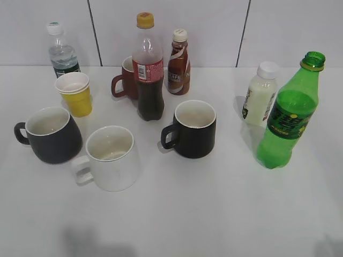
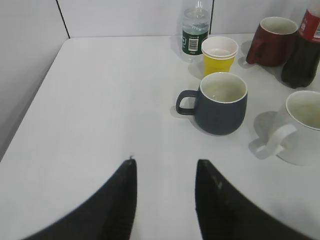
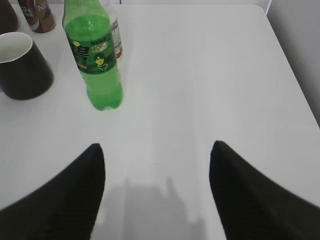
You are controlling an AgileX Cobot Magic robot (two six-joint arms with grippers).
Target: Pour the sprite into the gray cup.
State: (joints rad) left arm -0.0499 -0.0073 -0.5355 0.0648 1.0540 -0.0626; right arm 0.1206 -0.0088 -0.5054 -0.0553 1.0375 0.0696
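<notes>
The sprite [image 1: 288, 115] is a green bottle with no cap, standing upright at the right of the table; it also shows in the right wrist view [image 3: 96, 65]. The gray cup [image 1: 51, 135] stands at the left with its handle pointing left, and it also shows in the left wrist view [image 2: 221, 103]. My left gripper [image 2: 165, 167] is open and empty, well short of the gray cup. My right gripper [image 3: 156, 150] is open and empty, in front of and to the right of the sprite. Neither gripper shows in the exterior view.
A white mug [image 1: 111, 158], a black mug [image 1: 193, 128], a dark red mug [image 1: 127, 79], a yellow cup [image 1: 75, 93], a cola bottle [image 1: 148, 69], a coffee bottle [image 1: 178, 63], a water bottle [image 1: 61, 51] and a white bottle [image 1: 261, 93] stand around.
</notes>
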